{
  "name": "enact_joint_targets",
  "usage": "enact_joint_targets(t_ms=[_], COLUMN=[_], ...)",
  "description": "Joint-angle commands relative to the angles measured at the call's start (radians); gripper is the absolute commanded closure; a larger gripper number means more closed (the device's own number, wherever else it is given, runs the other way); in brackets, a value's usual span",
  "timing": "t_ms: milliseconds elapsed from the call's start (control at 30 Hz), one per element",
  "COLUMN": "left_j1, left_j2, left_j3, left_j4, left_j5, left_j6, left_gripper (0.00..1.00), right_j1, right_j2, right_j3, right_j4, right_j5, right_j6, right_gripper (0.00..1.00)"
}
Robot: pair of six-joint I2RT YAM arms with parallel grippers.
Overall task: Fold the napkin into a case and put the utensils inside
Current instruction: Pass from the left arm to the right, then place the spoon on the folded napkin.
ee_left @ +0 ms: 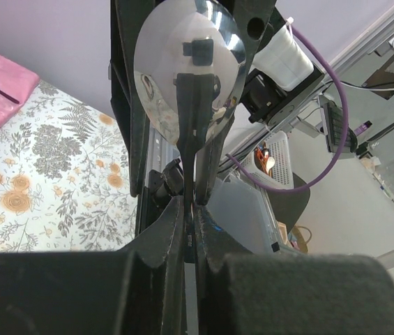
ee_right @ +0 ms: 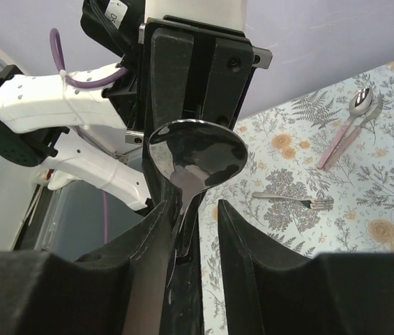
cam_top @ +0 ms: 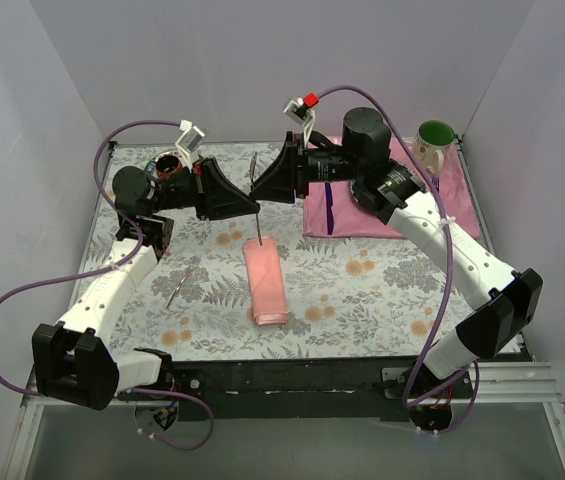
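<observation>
The salmon-pink napkin case (cam_top: 266, 283) lies folded lengthwise on the floral cloth. A silver spoon (cam_top: 258, 225) stands upright over its far end, the lower tip high above the case. My left gripper (cam_top: 252, 208) is shut on the spoon's handle; in its wrist view the bowl (ee_left: 186, 77) rises above the closed jaws (ee_left: 190, 207). My right gripper (cam_top: 262, 190) faces it from the other side. It is open around the spoon's neck (ee_right: 195, 159), which rests against one finger, with a gap to the other (ee_right: 200, 216). A silver fork (ee_right: 296, 202) lies flat on the cloth.
A pink placemat (cam_top: 362, 215) with a purple knife (cam_top: 329, 212) lies back right, next to a green mug (cam_top: 435, 140). A pink-handled utensil (ee_right: 350, 125) rests on the cloth at the left. A brown cup (cam_top: 167, 165) sits back left. White walls enclose the table.
</observation>
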Motion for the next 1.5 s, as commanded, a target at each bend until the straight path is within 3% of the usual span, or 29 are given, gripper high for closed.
enact_joint_targets(t_ms=[0, 133, 333, 433, 500, 600, 667, 733, 767, 867, 967, 1067, 1267, 1367, 1467], left_j1=[-0.006, -0.005, -0.006, -0.006, -0.006, -0.006, -0.005, 0.011, 0.026, 0.129, 0.218, 0.219, 0.219, 0.219, 0.219], left_j2=[-0.017, -0.026, -0.03, -0.03, -0.029, -0.029, -0.034, -0.043, -0.059, -0.081, -0.112, -0.133, -0.182, -0.201, -0.215], left_j3=[-0.014, -0.02, -0.034, -0.029, -0.028, -0.022, -0.008, 0.015, 0.038, 0.061, 0.096, 0.093, 0.047, 0.028, -0.009], left_j4=[0.006, -0.031, -0.041, -0.055, -0.058, -0.104, -0.201, -0.372, -0.435, -0.621, -0.831, -0.876, -0.911, -0.919, -0.893], left_j5=[-0.013, -0.01, -0.018, -0.025, -0.027, -0.037, -0.056, -0.112, -0.145, -0.278, -0.578, -0.648, -0.758, -0.826, -0.831], left_j6=[0.008, 0.045, 0.049, 0.062, 0.069, 0.114, 0.155, 0.276, 0.325, 0.434, 0.488, 0.565, 0.617, 0.64, 0.623], left_gripper=[1.0, 1.0, 1.0, 1.0, 1.0, 1.0, 0.62, 0.36, 0.02, 0.02, 0.02, 0.02, 0.02, 0.02, 0.02], right_j1=[0.007, 0.007, -0.011, -0.01, -0.011, -0.011, -0.01, -0.011, -0.011, -0.005, 0.041, 0.105, 0.133, 0.159, 0.181], right_j2=[0.004, -0.002, -0.002, -0.002, 0.001, 0.006, 0.004, 0.0, -0.007, -0.02, 0.01, 0.056, 0.245, 0.3, 0.299], right_j3=[0.057, 0.059, 0.062, 0.062, 0.065, 0.073, 0.076, 0.085, 0.085, 0.064, 0.056, 0.033, 0.14, 0.131, 0.09], right_j4=[0.028, 0.042, 0.031, 0.017, 0.003, -0.007, -0.018, -0.088, -0.118, -0.219, -0.28, -0.3, -0.42, -0.435, -0.414], right_j5=[-0.012, -0.01, -0.026, -0.026, -0.026, -0.017, 0.022, 0.136, 0.198, 0.493, 0.713, 0.877, 0.999, 1.066, 1.059], right_j6=[0.014, 0.024, 0.043, 0.037, 0.032, 0.027, 0.024, -0.015, -0.034, -0.069, -0.113, -0.082, -0.089, -0.124, -0.053], right_gripper=[0.6, 0.58, 0.66, 0.8, 0.98, 0.99, 0.99, 0.99, 0.99, 0.99, 0.99, 0.99, 0.99, 0.99, 0.99])
